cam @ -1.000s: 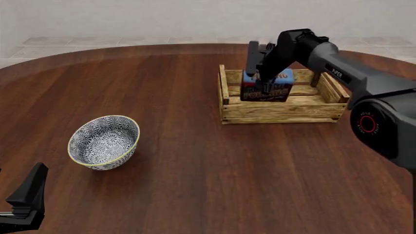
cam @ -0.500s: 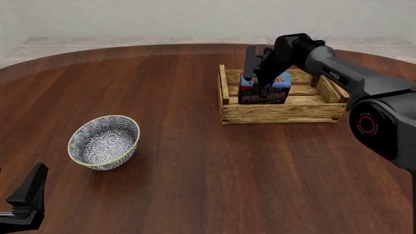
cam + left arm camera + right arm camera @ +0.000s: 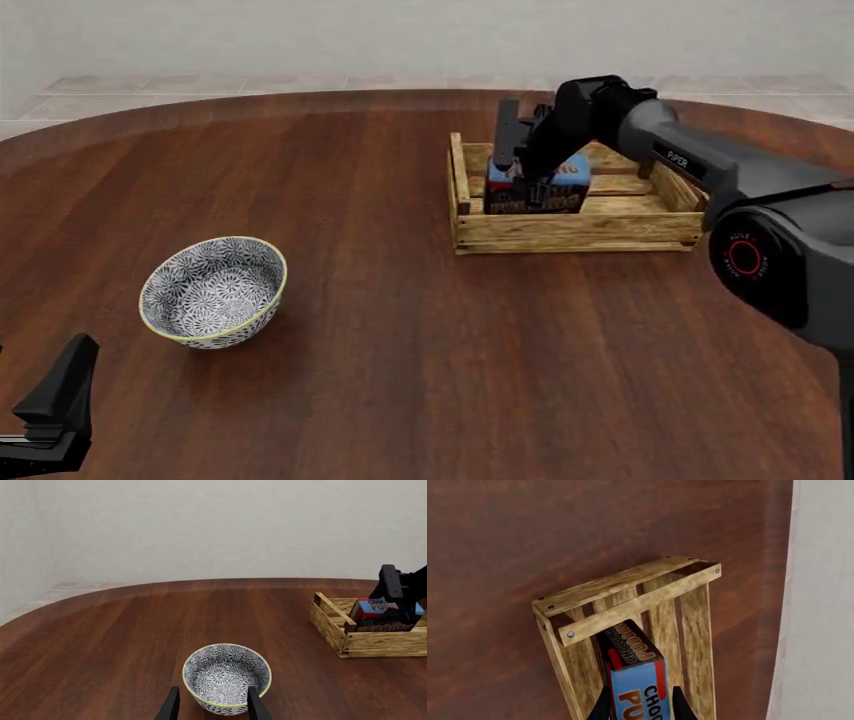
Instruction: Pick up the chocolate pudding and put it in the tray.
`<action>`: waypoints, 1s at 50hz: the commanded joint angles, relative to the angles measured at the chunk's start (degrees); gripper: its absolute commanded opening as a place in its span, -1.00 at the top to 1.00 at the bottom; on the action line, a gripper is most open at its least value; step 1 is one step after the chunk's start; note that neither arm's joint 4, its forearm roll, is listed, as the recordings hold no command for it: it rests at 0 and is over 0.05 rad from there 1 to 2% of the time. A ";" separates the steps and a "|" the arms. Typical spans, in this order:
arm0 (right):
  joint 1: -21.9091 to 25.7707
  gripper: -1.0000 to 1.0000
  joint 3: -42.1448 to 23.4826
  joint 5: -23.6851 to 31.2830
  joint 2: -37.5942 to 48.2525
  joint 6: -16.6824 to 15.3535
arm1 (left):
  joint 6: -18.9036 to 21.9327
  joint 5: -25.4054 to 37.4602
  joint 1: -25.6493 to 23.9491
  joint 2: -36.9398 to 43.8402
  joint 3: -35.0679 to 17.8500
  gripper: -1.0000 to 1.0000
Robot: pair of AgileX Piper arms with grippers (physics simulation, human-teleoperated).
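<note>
I have the right gripper [image 3: 523, 160] clamped on the chocolate pudding [image 3: 537, 186], a small glossy carton, holding it upright and low inside the tray [image 3: 587, 226] near its left end so it can settle on the slats before I let go. The tray, rough pale wood, sits toward the table's far right edge. My left gripper [image 3: 211, 706] hangs parted and empty before the patterned bowl [image 3: 214, 290].

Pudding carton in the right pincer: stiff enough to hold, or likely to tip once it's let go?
The chocolate pudding looks like a flat-sided carton with crisp edges under the right pincer, so it is probably stiff. It seems small, likely light. It stands upright in the tray, taller than the slats, so it may tip on release.
</note>
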 commanded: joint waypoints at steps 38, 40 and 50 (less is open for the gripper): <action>0.78 1.00 0.32 -0.78 1.25 1.99 | 0.00 0.00 0.00 0.00 0.00 -1.00; 0.66 1.00 0.27 -0.83 1.33 1.88 | 0.00 0.00 0.00 0.00 0.00 -1.00; 1.00 1.00 0.09 -0.86 1.99 2.55 | 0.00 0.00 0.00 0.00 0.00 -1.00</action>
